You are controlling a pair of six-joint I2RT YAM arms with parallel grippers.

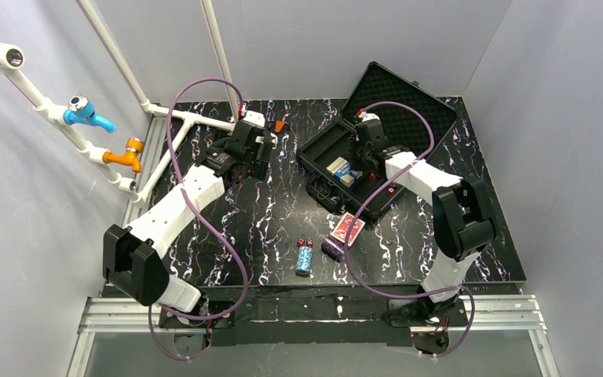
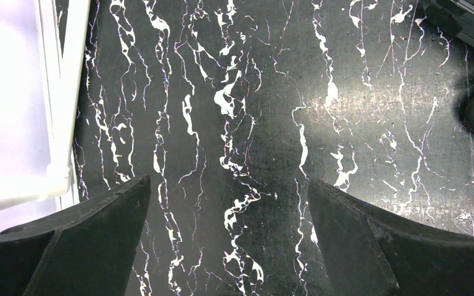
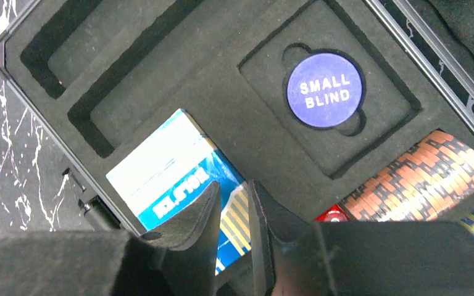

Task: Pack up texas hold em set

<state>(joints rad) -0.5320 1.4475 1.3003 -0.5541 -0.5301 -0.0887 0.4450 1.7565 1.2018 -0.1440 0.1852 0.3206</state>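
My right hand (image 3: 234, 188) narrow over blue card deck (image 3: 160, 179) in case (image 3: 222, 105) slot, probably seating it; can't tell if gripping. Left hand (image 2: 228, 182) wide above tabletop (image 2: 253, 92), out of way.

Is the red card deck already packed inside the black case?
No, the red card deck lies on the table just outside the black case's near corner.

A black tabletop (image 1: 283, 204) veined with white lies below me, shining under the light. Pale grey walls (image 1: 31, 236) enclose me. On my left, a white pipe frame (image 1: 43, 106) carries a blue tap (image 1: 88, 115) and an orange tap (image 1: 126, 155).
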